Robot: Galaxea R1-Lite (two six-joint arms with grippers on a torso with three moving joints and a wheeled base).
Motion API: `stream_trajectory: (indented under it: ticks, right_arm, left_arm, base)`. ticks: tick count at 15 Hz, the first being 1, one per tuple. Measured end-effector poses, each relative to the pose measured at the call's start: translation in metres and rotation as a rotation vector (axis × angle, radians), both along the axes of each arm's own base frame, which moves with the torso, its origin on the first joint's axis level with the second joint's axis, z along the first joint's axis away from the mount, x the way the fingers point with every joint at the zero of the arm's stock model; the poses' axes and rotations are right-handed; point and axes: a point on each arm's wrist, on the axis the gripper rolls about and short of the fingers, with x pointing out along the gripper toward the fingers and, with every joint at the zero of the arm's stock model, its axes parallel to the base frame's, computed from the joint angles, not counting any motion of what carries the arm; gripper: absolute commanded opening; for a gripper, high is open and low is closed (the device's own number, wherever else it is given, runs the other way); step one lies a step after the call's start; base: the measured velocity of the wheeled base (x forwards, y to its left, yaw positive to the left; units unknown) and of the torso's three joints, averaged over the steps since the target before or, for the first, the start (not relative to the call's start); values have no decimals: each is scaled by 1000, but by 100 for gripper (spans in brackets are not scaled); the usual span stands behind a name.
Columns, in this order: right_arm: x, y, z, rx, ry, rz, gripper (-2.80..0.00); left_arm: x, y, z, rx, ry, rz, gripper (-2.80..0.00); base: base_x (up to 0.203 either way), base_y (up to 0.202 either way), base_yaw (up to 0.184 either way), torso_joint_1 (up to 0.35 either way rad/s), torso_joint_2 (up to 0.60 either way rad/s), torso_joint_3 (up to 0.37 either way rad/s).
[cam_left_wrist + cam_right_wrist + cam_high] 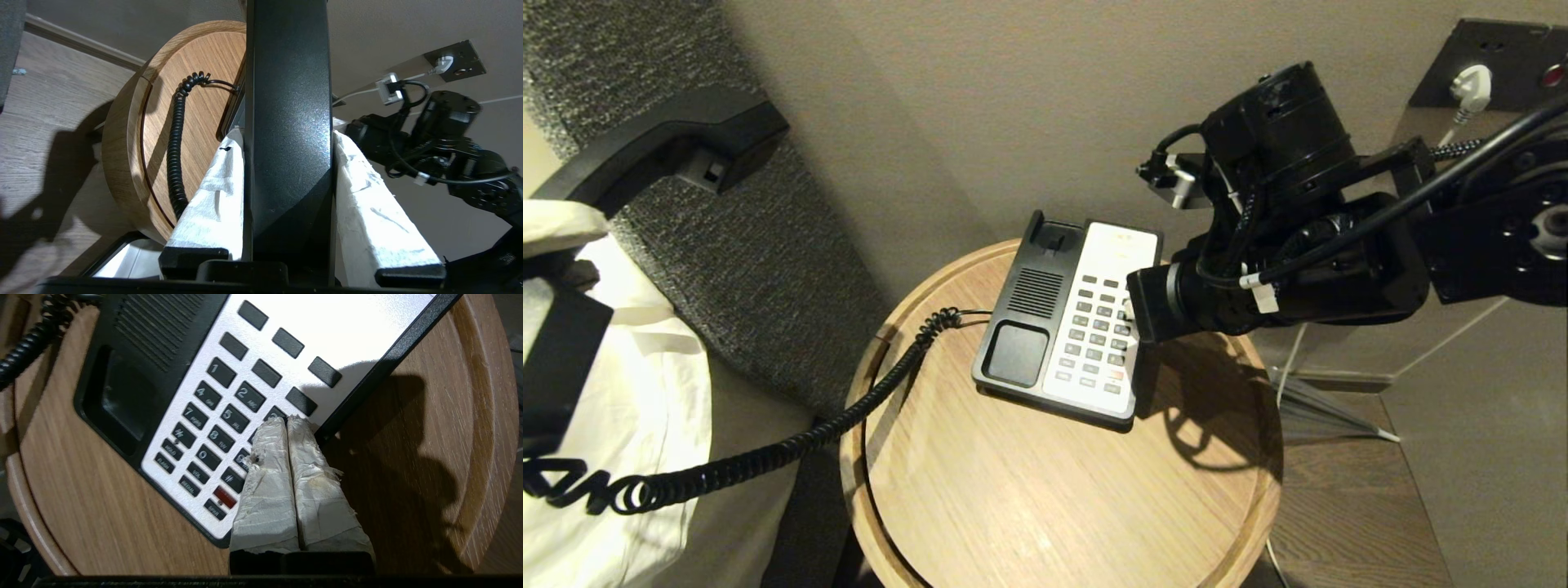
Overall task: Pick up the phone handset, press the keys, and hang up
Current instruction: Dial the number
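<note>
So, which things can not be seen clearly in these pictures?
- Key under the right gripper: its shut, wrapped fingers cover the keypad's right column in the right wrist view.
- Phone handset ends: cut off by the edges in the left wrist view; the left gripper is clamped on its middle.
- Key lettering in the head view: too small.

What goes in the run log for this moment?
left pincer: shut on handset, lifted | right pincer: shut, tips on keypad | phone base: cradle empty

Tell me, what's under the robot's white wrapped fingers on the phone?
The right gripper is shut, its tips over the phone base keypad's right-hand column. The key beneath is covered, so its label cannot be read.
</note>
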Motion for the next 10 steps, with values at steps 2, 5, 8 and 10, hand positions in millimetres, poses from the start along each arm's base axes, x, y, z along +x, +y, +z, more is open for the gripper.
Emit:
stream_trajectory:
  ticks: [2, 5, 8, 10]
  right_arm:
    - [-2, 0, 2, 3, -4, 3, -280]
    - [0, 1, 1, 8, -10, 2, -280]
    - [1, 6, -1, 13, -5, 14, -280]
    - [3, 8, -3, 6, -2, 12, -280]
  left_arm:
    - [0, 0, 0, 0, 0, 0, -280]
    - [-1, 1, -1, 0, -1, 0, -280]
    - [-2, 1, -1, -1, -1, 0, -280]
    - [-2, 2, -3, 2, 2, 0, -280]
  base:
    - [0, 0, 0, 0, 0, 0]
    - [0, 0, 0, 0, 0, 0]
    - [0, 0, 0, 0, 0, 0]
    - [0, 0, 0, 0, 0, 0]
